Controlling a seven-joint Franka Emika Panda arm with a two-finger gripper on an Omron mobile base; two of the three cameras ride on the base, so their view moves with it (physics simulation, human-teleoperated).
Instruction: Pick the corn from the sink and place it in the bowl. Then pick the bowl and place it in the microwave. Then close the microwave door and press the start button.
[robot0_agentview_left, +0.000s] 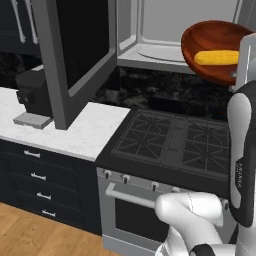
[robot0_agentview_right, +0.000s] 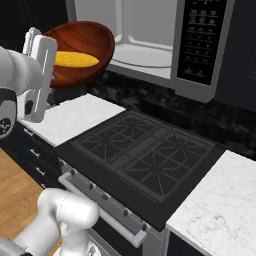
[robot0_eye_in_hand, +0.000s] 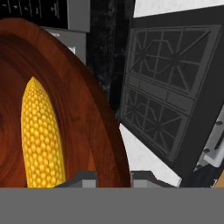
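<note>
The bowl (robot0_agentview_left: 212, 50) hung tilted in the air above the stove (robot0_agentview_left: 175, 142), just in front of the open microwave (robot0_agentview_right: 150, 40), with the corn (robot0_agentview_left: 216, 58) lying inside it. The gripper (robot0_eye_in_hand: 114, 176) held the bowl, its fingers closed on the near rim. The microwave door (robot0_agentview_left: 75, 55) stood swung out to the left over the white counter (robot0_agentview_left: 75, 130).

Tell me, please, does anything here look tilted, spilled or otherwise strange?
Yes. The bowl is held in the air beside the open microwave, above the stove, and it is strongly tilted, with its inside facing the cameras. The corn is in it, low on the sloped inside. Nothing looks spilled or damaged.
</note>
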